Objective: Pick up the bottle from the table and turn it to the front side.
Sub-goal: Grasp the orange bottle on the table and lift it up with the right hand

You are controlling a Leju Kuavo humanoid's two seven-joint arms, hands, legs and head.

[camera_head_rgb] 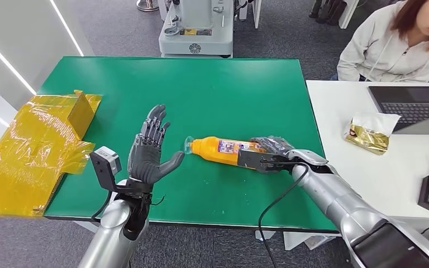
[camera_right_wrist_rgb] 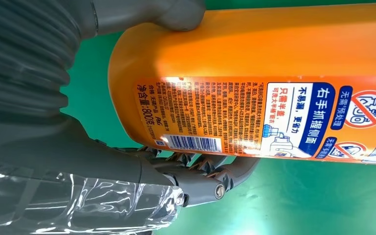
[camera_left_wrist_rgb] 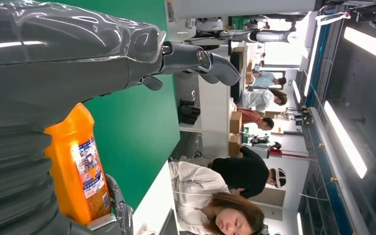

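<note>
The right hand (camera_head_rgb: 268, 155) covered the bottle's (camera_head_rgb: 223, 149) base in the head view. The label's (camera_right_wrist_rgb: 235, 117) small print was too fine to read, but the bottle's neck end was in full view there.

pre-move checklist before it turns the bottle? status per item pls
1. Right robot hand grips the bottle at its base end: ok.
2. Left robot hand open, beside the cap end, free to assist: ok.
3. Bottle lifted off the green table: cannot tell.
4. Front label facing up: not ok; the right wrist view shows the barcode side.
5. Yellow bag apart from the bottle: ok.
</note>
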